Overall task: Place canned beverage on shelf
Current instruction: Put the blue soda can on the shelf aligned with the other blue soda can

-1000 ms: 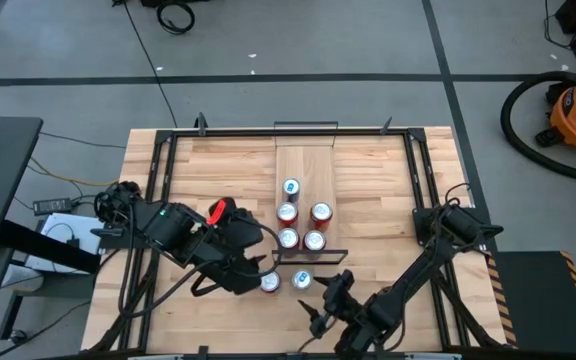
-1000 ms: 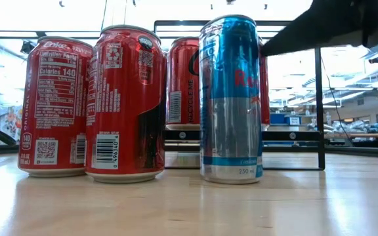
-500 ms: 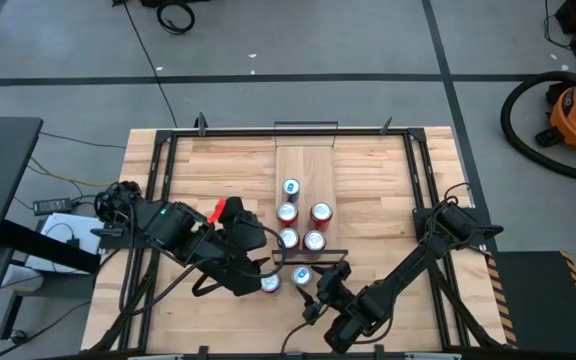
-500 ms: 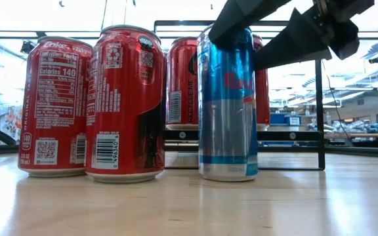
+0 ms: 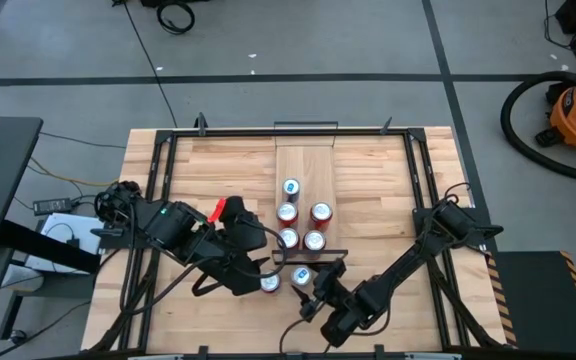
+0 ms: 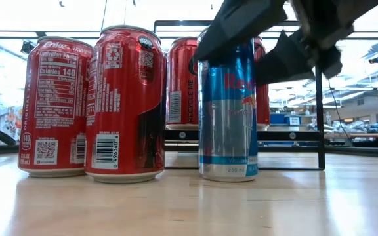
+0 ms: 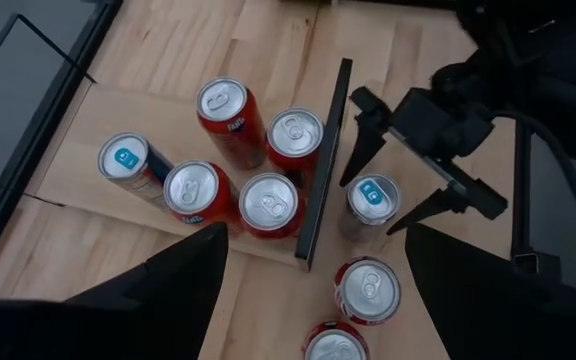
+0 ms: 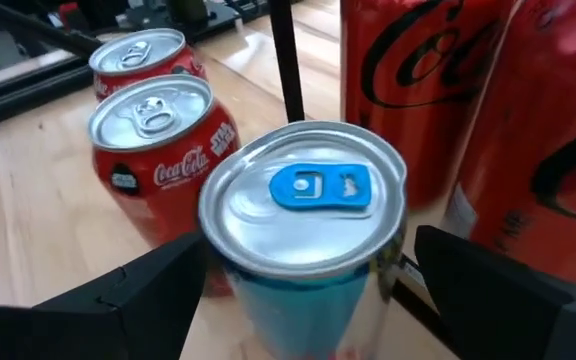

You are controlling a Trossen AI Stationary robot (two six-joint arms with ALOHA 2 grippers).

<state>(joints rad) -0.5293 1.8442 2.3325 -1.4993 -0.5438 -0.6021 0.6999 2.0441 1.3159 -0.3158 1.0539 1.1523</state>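
Canned beverage: slim blue-and-silver can (image 5: 301,279) (image 6: 228,111) (image 7: 373,200) (image 8: 308,215), upright on the bench (image 5: 208,170), just outside the shelf's near black wire rail (image 7: 320,160), not on the shelf.

Shelf (image 5: 305,165): narrow light-wood board lying on the bench, rails at its short ends. Stock on the shelf: one blue-topped can (image 5: 290,188) farthest from the near rail; four red cans nearer it, in two pairs (image 5: 287,213) (image 5: 320,212) (image 5: 287,238) (image 5: 314,241). The end of the board away from the near rail is bare.

Loose red cans: one (image 5: 269,283) (image 7: 368,290) on the bench beside the slim can, away from the shelf; a second (image 7: 332,345) just beyond it, seen at the edge of the left wrist view.

Right tool (image 5: 313,283) (image 7: 408,160): fingers (image 8: 508,290) spread, standing one at each side of the slim can's upper part, released; whether the fingers touch the can I cannot tell. The can stands on the bench, not lifted.

Left tool (image 5: 258,262): fingers spread, released, holding nothing, raised above the bench beside the shelf's near end, close to the loose red cans.
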